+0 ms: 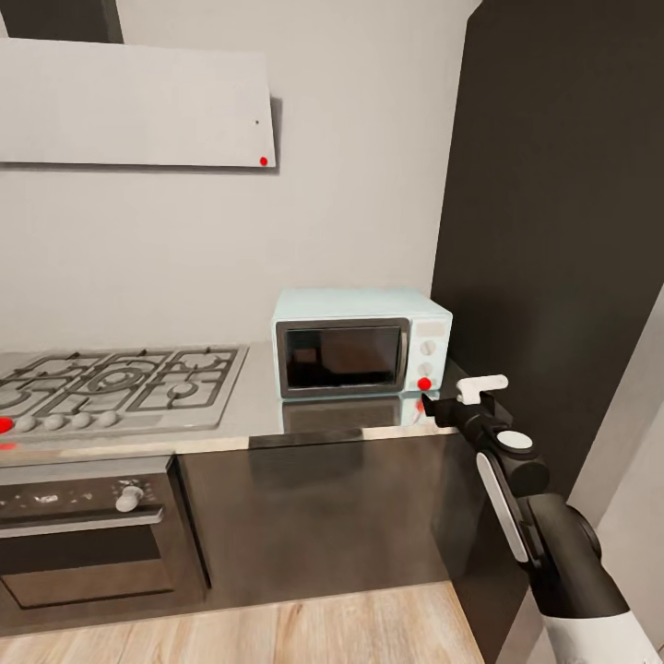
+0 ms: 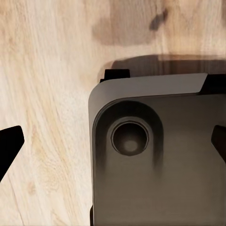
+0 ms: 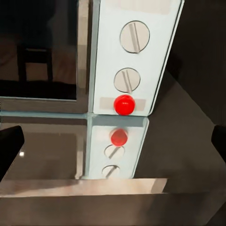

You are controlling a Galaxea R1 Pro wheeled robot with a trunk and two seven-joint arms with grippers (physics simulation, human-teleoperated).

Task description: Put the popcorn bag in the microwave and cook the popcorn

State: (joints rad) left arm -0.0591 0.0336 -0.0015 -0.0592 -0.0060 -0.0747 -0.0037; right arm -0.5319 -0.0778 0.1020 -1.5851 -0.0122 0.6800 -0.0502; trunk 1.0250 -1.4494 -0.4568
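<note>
Microwave [image 1: 361, 355]: door shut, red button [image 3: 124, 104] straight ahead of my right fingers [image 3: 10, 146]
Right fingers: spread apart, empty
Nearer arm: mine on the right

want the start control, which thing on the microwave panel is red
The round red button at the bottom of the microwave panel; the two knobs above it are white.

Right arm [image 1: 544, 516]: your head view shows a black casing with a long white inlay strip along the forearm; the lowest segment is white.
Wrist joint [image 1: 515, 443]: black housing with a round white cap.
Right gripper [image 1: 454, 398]: black body, with a white bar-shaped piece on top.
Right fingertips [image 3: 9, 146]: plain black wedges, no markings.
Left fingertips [image 2: 9, 146]: same black wedges.
Base [image 2: 160, 155]: dark grey rounded plate with a circular recess.
</note>
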